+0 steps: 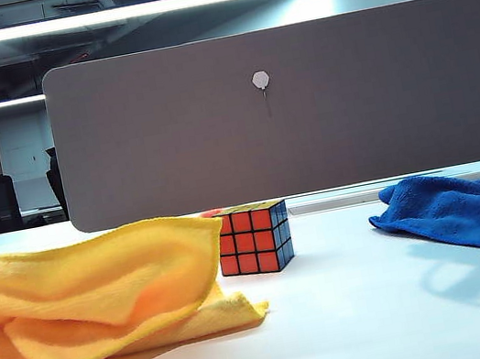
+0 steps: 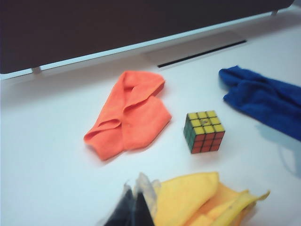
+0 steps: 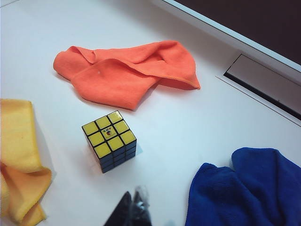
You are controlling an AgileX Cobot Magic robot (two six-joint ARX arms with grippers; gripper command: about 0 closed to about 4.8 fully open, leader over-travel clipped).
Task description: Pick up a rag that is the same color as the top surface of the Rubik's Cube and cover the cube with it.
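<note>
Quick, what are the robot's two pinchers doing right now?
Left gripper: shut on nothing, above the big bright yellow microfibre rag.
Right gripper: above the table near the small yellow-topped Rubik's Cube; shut on nothing.

Bright ceiling strip lights (image 1: 113, 14) are glowing above the grey partition (image 1: 301, 104) in the exterior view, washing the worktop (image 1: 356, 308) in cool, even light. The blue cloth (image 1: 469, 213) is casting a soft shadow just in front of itself. The left wrist view is looking slightly blurred throughout, and the left claw (image 2: 131, 207) is showing out of focus.
</note>
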